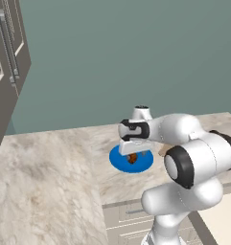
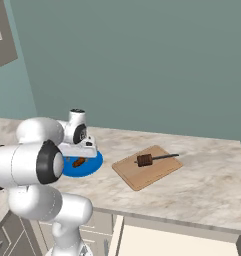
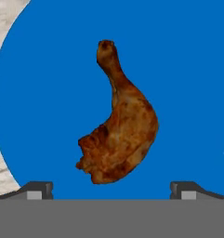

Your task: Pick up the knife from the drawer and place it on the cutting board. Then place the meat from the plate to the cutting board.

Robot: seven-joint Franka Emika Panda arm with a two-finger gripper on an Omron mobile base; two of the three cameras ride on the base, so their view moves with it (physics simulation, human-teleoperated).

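The plate (image 1: 118, 161) serves as the landmark: a blue disc lying flat on the marbled counter (image 1: 50, 167), about midway between the counter's front and back edges. The meat (image 3: 119, 123) lies on the plate, near its middle, a brown drumstick shape with its thin bone end pointing away from its thick end.

The gripper (image 3: 111, 190) hangs straight over the plate, aimed down at the meat. Its 2 fingertips (image 3: 36, 189) stand wide apart, 1 on either side of the meat's thick end, with blue plate showing between each tip and the meat. Nothing is held; whether the tips reach down to the plate cannot be told.

In the right base view the board (image 2: 147, 167) lies on the counter beside the plate, apart from it, on the side away from the arm. The knife (image 2: 151, 159) rests on the board, its dark handle near the board's middle and its thin blade reaching past the board's far edge.

The drawer (image 2: 177, 240) stands open below the counter edge, in front of the board and to that same side of the plate.
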